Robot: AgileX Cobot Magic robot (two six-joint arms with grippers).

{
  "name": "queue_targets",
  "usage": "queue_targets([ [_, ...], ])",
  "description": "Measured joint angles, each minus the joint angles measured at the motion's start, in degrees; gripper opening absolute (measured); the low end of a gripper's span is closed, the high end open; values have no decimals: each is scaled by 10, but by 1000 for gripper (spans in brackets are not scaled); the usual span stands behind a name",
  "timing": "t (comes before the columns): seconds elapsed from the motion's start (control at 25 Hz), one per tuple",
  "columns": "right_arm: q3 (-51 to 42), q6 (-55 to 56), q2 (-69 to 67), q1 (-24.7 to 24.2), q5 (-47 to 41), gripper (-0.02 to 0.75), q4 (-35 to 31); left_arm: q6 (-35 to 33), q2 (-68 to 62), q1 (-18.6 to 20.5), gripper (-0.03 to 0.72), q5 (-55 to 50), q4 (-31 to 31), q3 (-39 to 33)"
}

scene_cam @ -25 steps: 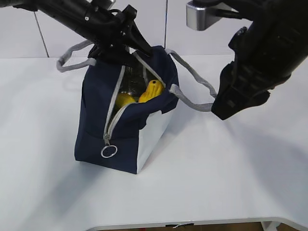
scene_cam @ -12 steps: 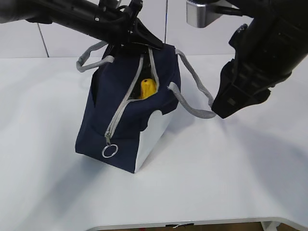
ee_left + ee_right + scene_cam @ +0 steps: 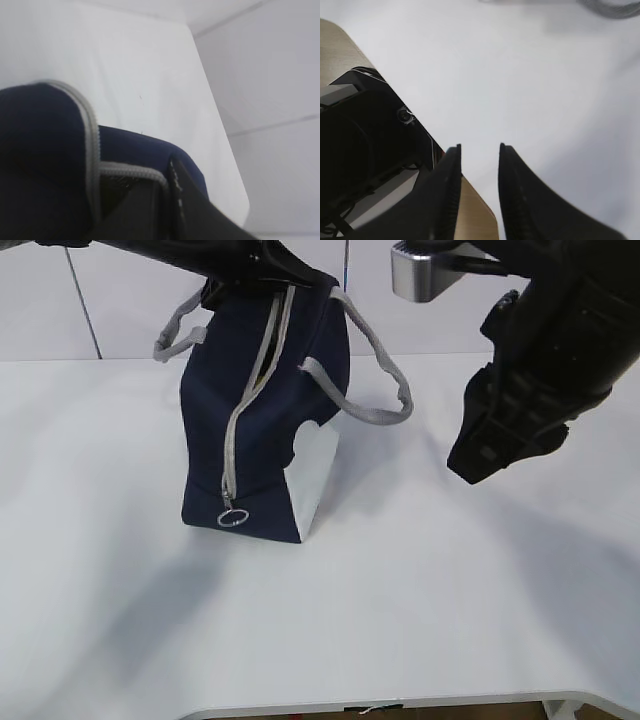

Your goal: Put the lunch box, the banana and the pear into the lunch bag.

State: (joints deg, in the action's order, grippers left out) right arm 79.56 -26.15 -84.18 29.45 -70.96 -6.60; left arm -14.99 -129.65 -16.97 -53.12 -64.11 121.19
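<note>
The left gripper (image 3: 290, 280) was clamped on the top edge of the bag (image 3: 215, 410), right at the upper end of the zip, pinching the navy fabric. From its wrist camera you could see one dark finger (image 3: 150, 210) pressed against the grey zip tape, with the blue cloth bulging on both sides. The right gripper (image 3: 477, 185) was off to the side, well clear of the bag, hanging over the bare table (image 3: 450, 590) with its two fingers a bit apart and nothing between them.

Counting up: one bag, two arms, two grey handles. One handle (image 3: 180, 325) looped out on the left near the top, the other (image 3: 365, 380) drooped down the right side. One zip (image 3: 240, 410) ran down the front face, with a single ring pull (image 3: 233, 518) dangling at the low end.

The bag was stood tall and pulled narrow, its white lower panel (image 3: 312, 480) facing right, base resting on the table. The mouth was drawn so tight I could make out only a bit of yellow in there, so no clear sight of the box, banana or pear from where I stood.

Couldn't read any brand or label on the bag or the arms.
</note>
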Motion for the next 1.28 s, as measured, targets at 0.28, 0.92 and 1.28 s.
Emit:
queue_targets([
  [0.28, 0, 1, 0, 0, 0, 231, 0, -2, -19, 5, -18, 53, -8, 2],
  [0.92, 0, 10, 0, 0, -1, 231, 1, -17, -22, 9, 341, 10, -14, 9],
  [1.28, 0, 12, 0, 0, -1, 231, 1, -19, -22, 45, 343, -64, -3, 9],
])
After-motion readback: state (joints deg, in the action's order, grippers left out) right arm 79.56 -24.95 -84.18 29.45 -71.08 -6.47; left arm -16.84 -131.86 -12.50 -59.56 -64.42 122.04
